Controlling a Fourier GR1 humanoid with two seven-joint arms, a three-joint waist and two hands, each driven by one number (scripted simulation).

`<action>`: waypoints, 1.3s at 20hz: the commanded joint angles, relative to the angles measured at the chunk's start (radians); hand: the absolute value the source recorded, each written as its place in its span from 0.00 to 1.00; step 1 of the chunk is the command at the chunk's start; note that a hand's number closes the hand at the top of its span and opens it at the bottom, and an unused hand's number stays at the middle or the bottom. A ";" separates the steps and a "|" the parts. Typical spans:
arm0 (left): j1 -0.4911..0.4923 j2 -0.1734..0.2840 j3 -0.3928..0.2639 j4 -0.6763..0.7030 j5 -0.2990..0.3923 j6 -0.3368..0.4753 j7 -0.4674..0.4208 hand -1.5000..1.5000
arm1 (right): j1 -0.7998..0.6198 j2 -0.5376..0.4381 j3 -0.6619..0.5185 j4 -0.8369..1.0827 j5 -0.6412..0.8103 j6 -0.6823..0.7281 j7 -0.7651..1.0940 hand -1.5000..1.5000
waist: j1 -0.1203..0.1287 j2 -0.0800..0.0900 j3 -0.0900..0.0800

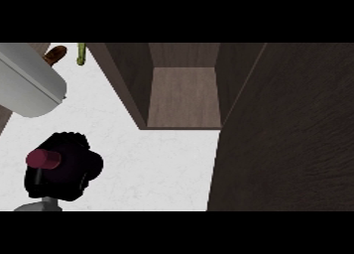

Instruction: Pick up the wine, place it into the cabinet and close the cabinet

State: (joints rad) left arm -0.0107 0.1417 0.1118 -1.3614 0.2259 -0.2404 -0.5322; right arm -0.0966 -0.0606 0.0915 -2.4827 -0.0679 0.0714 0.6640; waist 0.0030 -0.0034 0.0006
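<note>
Maroon-capped wine (pixel 44 158) enclosed by left hand (pixel 70 173) fingers (pixel 71 140)

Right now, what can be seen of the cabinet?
The cabinet is dark brown with a wood-grain look and stands open on the white counter. Its inside shows a paler brown floor between two dark side walls, with nothing visible in it. The open door, equally dark, fills the view's right side. The left hand, its fingers curled round the wine, sits well to the cabinet's lower left, apart from it.
</note>
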 commanded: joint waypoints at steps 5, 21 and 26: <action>0.030 -0.040 -0.089 -0.307 0.025 0.064 0.274 1.00 | 0.054 0.001 -0.005 -0.126 -0.065 0.003 0.048 0.00 | -0.004 0.001 0.000; -0.221 -0.141 -0.395 -0.448 -0.047 0.403 0.579 1.00 | 0.040 0.008 0.002 -0.088 -0.058 0.020 0.024 0.00 | -0.012 0.002 0.000; -0.285 -0.142 -0.473 -0.446 -0.036 0.538 0.613 1.00 | 0.151 0.039 0.036 -0.111 -0.039 0.045 -0.058 0.00 | -0.014 0.002 0.000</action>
State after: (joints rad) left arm -0.2344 0.0033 -0.3035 -1.8278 0.1830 0.2034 0.0672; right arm -0.0325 -0.0435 0.0958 -2.4878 -0.0728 0.1042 0.6224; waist -0.0088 -0.0017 0.0005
